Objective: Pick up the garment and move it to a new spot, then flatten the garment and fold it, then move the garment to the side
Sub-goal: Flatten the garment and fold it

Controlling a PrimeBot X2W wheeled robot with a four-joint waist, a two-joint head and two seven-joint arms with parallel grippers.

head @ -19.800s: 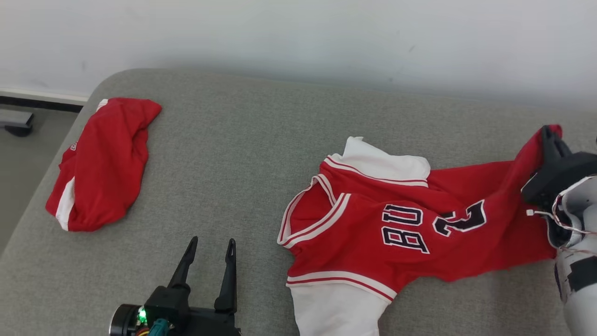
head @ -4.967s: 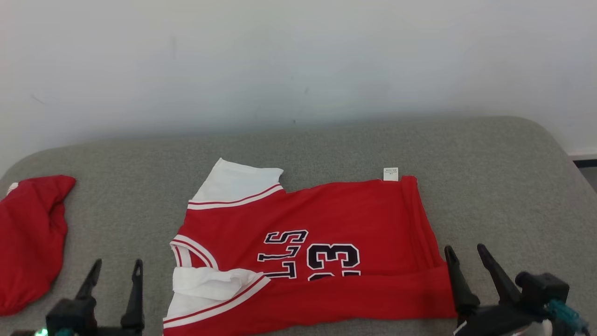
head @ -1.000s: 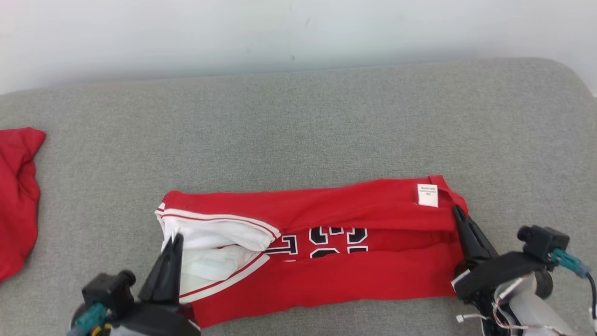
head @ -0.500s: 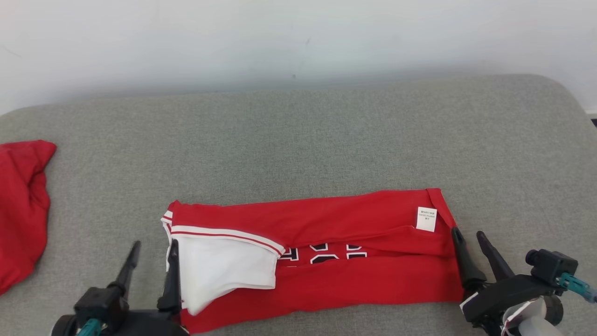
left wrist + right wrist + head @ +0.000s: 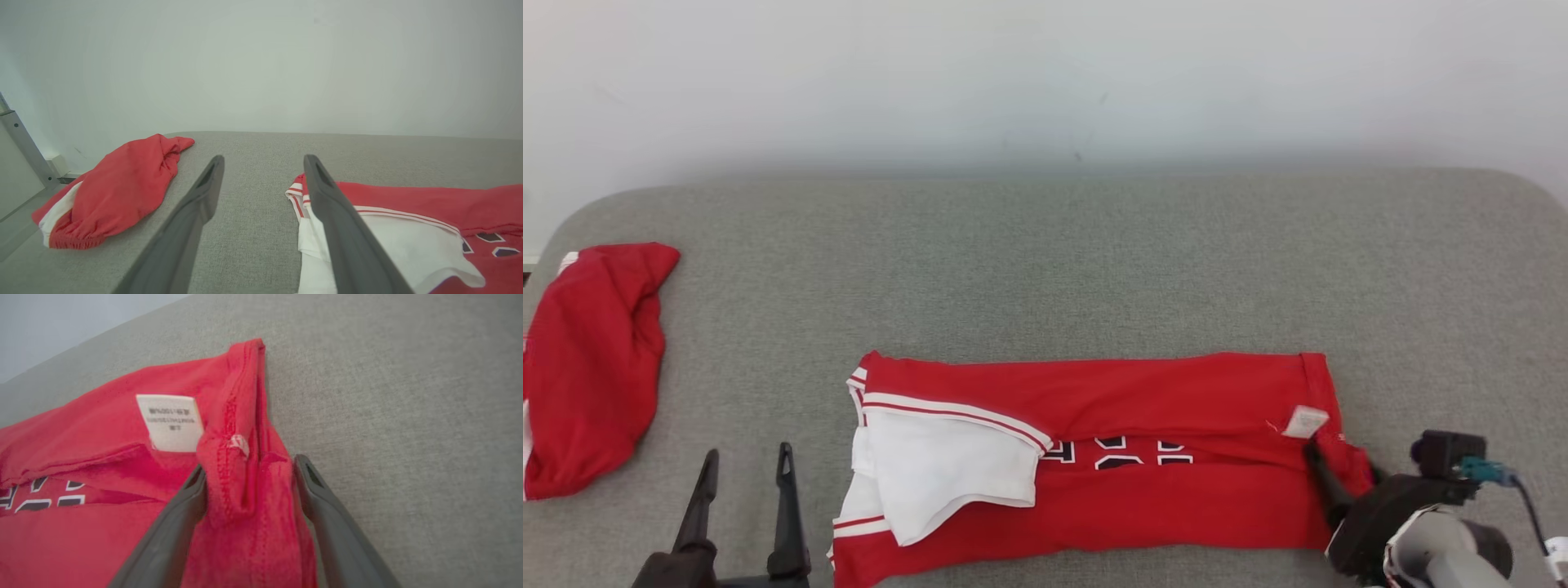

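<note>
Garment (image 5: 1143, 498) at the right gripper (image 5: 250, 465) now: fingers spread wide, a bunch of red hem standing between them. Left gripper (image 5: 748, 451), spread too and empty, hangs just beside the white sleeve (image 5: 947, 465). Grey cushion (image 5: 1045, 261) underneath, pale wall (image 5: 1045, 73) behind. It lies folded into a long red strip near the front edge, running left to right, sleeve end left, label (image 5: 1305, 421) at the right end. A second red bundle (image 5: 592, 367) sits well apart at the far left.
</note>
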